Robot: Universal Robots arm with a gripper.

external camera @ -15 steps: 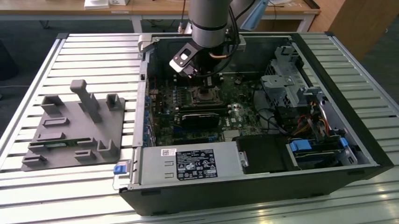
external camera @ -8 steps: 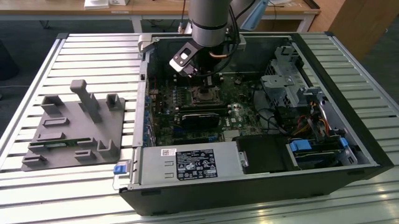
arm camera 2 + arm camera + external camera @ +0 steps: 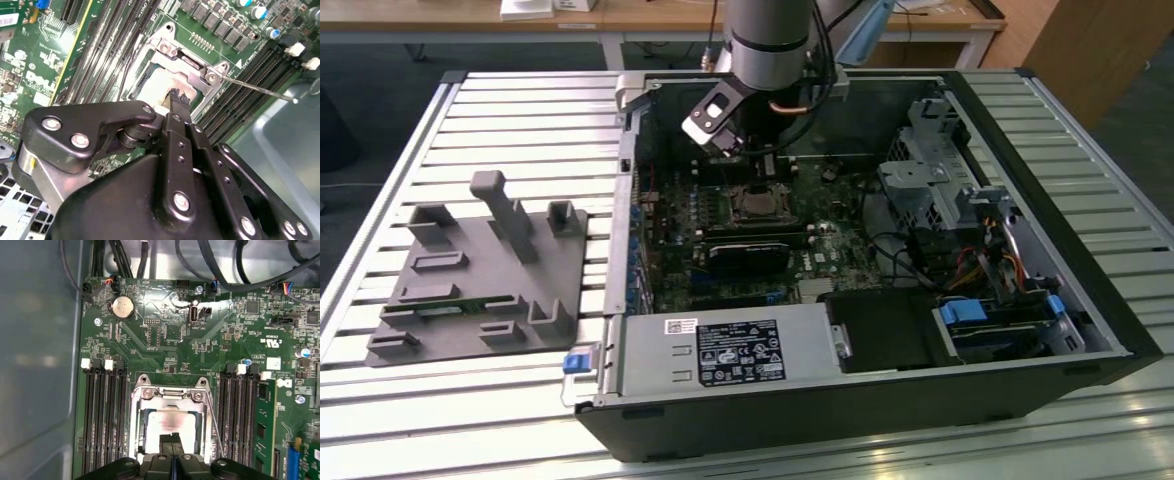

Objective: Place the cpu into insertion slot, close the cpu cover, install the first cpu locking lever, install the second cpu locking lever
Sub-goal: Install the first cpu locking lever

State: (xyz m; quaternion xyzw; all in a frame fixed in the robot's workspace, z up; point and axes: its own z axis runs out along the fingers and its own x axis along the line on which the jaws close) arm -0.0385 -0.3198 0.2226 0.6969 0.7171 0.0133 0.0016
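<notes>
Exterior view sets the socket (image 3: pixel 758 205) at twelve o'clock of the long black card (image 3: pixel 750 250), while the second wrist view adds the gripper (image 3: pixel 178 98), closed and empty, above the chip (image 3: pixel 155 87) under its closed cover (image 3: pixel 192 65), a thin lever (image 3: pixel 255 88) jutting across the memory slots (image 3: pixel 260 62).

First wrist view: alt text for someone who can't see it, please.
The shut gripper points at the cpu, which lies framed by the silvery cpu cover, on a green motherboard between black memory slots.
</notes>
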